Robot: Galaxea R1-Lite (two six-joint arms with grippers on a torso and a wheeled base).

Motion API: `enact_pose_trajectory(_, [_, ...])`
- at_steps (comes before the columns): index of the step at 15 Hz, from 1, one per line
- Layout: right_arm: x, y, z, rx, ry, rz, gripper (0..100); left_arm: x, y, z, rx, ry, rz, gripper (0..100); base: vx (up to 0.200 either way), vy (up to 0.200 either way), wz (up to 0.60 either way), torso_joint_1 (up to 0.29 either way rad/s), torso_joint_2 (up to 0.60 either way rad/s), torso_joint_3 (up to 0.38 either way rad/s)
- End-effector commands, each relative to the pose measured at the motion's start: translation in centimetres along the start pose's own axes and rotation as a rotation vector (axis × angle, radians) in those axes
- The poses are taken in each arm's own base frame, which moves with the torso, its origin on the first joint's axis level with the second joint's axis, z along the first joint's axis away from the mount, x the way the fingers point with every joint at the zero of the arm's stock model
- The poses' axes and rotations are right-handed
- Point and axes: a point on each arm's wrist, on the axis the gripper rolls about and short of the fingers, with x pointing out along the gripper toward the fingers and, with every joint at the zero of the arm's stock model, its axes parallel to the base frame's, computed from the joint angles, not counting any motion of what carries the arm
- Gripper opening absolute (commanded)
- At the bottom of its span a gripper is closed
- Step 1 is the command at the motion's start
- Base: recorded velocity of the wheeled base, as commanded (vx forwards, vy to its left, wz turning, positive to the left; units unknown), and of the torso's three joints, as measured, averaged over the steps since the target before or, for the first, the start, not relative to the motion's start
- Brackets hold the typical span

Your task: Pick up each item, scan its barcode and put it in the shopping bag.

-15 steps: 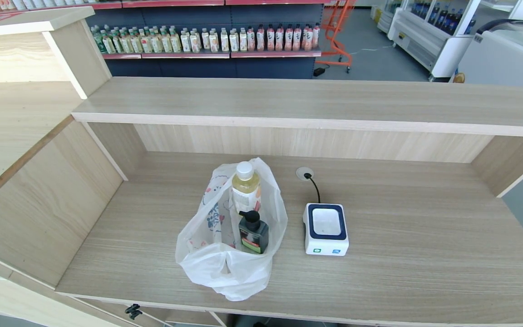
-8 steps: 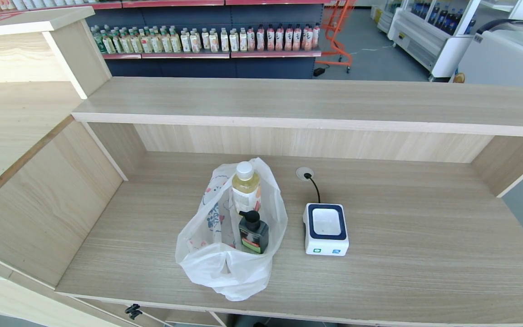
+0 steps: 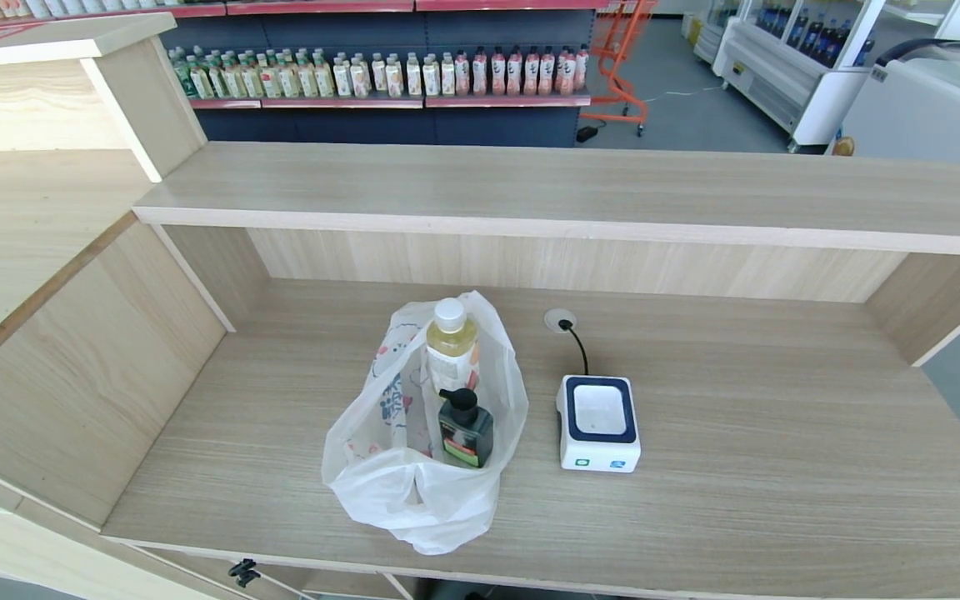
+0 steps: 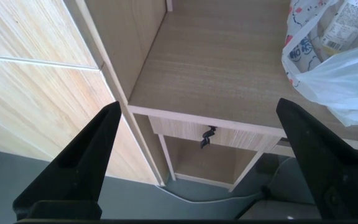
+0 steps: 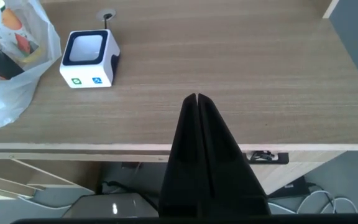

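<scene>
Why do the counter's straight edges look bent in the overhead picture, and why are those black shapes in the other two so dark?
Head view: a wide lens bows the counter ledge; even light leaves just a faint shadow under the shopping bag. Left wrist view: the open left pincer is a dark silhouette against bright wood. Right wrist view: so is the shut right pincer.
</scene>
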Motion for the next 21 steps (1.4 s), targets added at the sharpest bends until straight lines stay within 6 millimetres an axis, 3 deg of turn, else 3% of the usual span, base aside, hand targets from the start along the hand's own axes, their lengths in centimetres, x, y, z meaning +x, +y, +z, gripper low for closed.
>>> enact_pose_trajectory(1, [0.04, 0.00, 0.00, 0.000, 0.005, 0.000, 0, 0.00, 0.00, 0.00, 0.001, 0.000, 0.001, 100, 0.000, -0.200, 0.00, 0.002, 0.00, 0.002])
enact_pose_trajectory(6, [0.04, 0.00, 0.00, 0.000, 0.005, 0.000, 0, 0.01, 0.00, 0.00, 0.004, 0.001, 0.001, 100, 0.000, 0.000, 0.00, 0.000, 0.00, 0.000])
enact_pose_trajectory(9, [0.04, 0.00, 0.00, 0.000, 0.005, 0.000, 0, 0.01, 0.00, 0.00, 0.001, 0.001, 0.001, 100, 0.200, 0.000, 0.00, 0.004, 0.01, 0.004])
enact_pose_trajectory(21, [0.04, 0.00, 0.00, 0.000, 0.005, 0.000, 0, 0.00, 0.00, 0.00, -0.003, 0.000, 0.001, 100, 0.000, 0.000, 0.00, 0.000, 0.00, 0.000])
